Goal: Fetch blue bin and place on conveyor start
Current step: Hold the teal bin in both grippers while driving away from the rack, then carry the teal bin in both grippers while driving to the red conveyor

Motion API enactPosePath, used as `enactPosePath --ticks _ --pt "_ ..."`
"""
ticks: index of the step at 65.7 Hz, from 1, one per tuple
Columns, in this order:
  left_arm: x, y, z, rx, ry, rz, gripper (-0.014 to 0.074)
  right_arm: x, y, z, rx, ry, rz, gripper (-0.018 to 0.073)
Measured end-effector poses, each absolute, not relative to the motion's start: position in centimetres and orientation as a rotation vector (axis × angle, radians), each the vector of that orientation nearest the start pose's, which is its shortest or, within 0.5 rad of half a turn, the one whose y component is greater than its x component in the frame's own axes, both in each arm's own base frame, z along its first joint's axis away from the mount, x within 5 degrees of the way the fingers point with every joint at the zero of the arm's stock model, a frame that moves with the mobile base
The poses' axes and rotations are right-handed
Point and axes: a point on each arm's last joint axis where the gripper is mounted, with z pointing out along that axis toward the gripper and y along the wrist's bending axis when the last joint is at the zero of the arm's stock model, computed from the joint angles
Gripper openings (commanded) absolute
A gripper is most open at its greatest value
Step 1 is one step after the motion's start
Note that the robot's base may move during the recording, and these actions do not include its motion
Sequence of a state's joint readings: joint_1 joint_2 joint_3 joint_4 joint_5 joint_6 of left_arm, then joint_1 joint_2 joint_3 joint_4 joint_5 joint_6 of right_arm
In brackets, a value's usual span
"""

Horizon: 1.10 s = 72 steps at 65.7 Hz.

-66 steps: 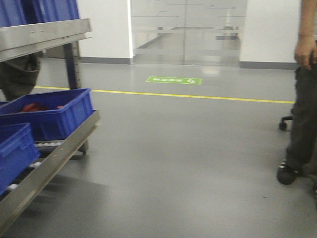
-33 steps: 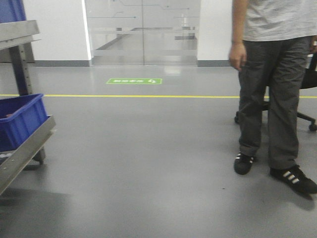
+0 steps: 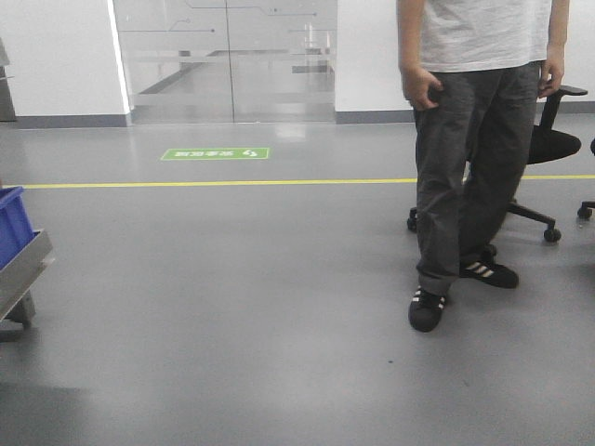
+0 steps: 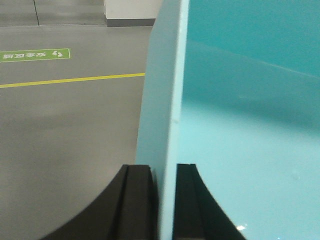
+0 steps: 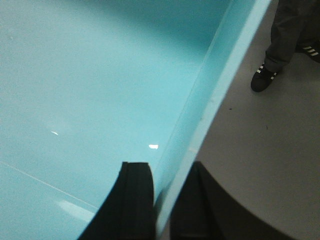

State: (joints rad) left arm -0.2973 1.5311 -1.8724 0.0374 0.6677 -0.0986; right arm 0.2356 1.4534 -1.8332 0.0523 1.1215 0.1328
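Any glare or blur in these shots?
Front view: sharp, with soft glare on the floor by the glass door. Left wrist view: the blue bin wall looks soft close up. Right wrist view: small bright spots inside the bin.

An industrial or logistics test hall is indicated by the sealed grey floor [image 3: 232,325], marked with a yellow line [image 3: 214,183] and a green floor label [image 3: 215,153] (text unreadable), by frosted glass doors [image 3: 228,60], and by a steel rack [image 3: 23,265] carrying a dark blue storage bin [image 3: 11,223].
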Motion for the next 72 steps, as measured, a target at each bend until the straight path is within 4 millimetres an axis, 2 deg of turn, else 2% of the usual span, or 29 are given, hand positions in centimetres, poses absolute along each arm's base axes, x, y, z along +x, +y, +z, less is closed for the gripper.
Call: enactPosePath --ticks 72 --pt "32.06 -9.60 50.93 0.190 1.806 -0.239 -0.0111 28.23 7.22 48.51 -0.116 2.234 0.266 -0.0151"
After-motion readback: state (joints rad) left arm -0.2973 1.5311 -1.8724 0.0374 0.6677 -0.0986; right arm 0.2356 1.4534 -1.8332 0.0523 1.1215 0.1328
